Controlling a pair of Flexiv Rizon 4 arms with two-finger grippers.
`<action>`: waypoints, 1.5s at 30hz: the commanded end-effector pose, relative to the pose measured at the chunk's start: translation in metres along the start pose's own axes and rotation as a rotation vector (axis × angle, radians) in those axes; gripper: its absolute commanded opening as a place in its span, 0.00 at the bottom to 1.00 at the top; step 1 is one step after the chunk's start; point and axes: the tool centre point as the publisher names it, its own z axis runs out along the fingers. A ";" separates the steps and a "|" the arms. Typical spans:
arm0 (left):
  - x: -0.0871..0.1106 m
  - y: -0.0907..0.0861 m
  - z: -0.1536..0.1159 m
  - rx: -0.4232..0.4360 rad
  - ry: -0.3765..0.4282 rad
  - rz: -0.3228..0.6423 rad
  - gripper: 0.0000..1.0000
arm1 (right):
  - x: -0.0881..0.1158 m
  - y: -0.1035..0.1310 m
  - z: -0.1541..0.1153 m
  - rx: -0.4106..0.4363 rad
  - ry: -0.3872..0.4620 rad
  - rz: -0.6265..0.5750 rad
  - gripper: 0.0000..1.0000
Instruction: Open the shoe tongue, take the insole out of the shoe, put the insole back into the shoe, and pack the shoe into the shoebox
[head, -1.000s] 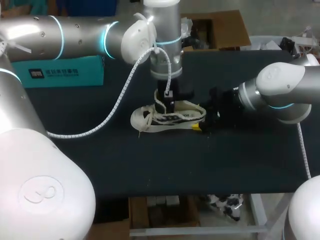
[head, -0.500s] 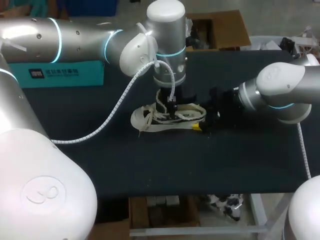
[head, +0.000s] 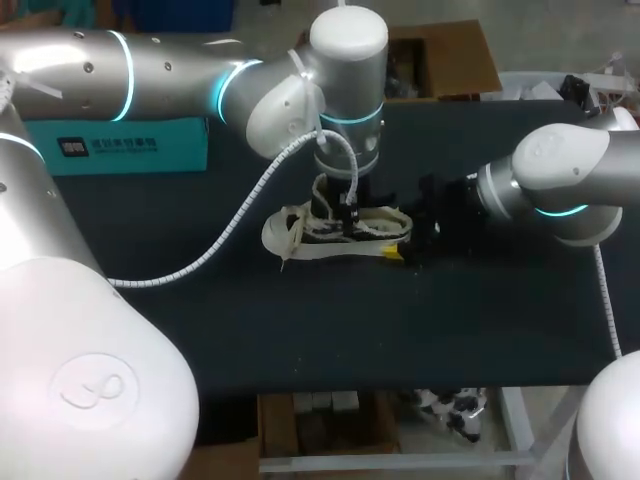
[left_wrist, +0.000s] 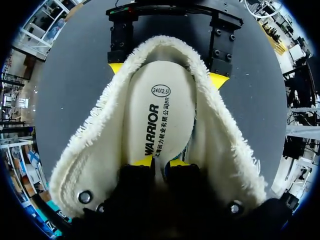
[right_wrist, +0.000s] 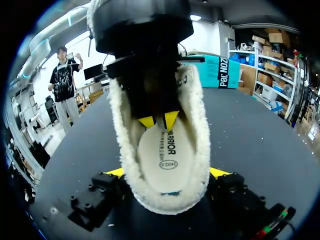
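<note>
One cream shoe (head: 285, 232) with a fleecy lining stands upright mid-table (head: 300, 330). Its long axis runs across the table, toe toward my left and heel toward my right. A smooth oval insole (left_wrist: 160, 105) lies flat inside. The left hand (left_wrist: 161, 162), tips nearly together, pinches the insole from above. The right hand (right_wrist: 167, 172), spread wide, clamps the heel.

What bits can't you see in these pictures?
Head view: the left arm covers part of the opening of the shoe, hiding part of the insole.
Left wrist view: the dark body of the left gripper hides the shoe's toe end.
Head view: the left arm covers the top of the shoebox, so open or closed is unclear.
</note>
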 end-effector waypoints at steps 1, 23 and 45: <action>-0.019 0.005 0.076 0.024 0.034 0.011 0.00 | 0.001 -0.002 0.002 -0.004 0.004 -0.002 0.00; 0.022 0.000 -0.032 0.245 0.138 0.142 0.00 | 0.001 -0.002 0.002 -0.004 0.004 -0.002 0.00; 0.023 -0.014 -0.065 0.363 0.213 0.074 0.00 | 0.001 -0.002 0.002 -0.004 0.004 -0.002 0.00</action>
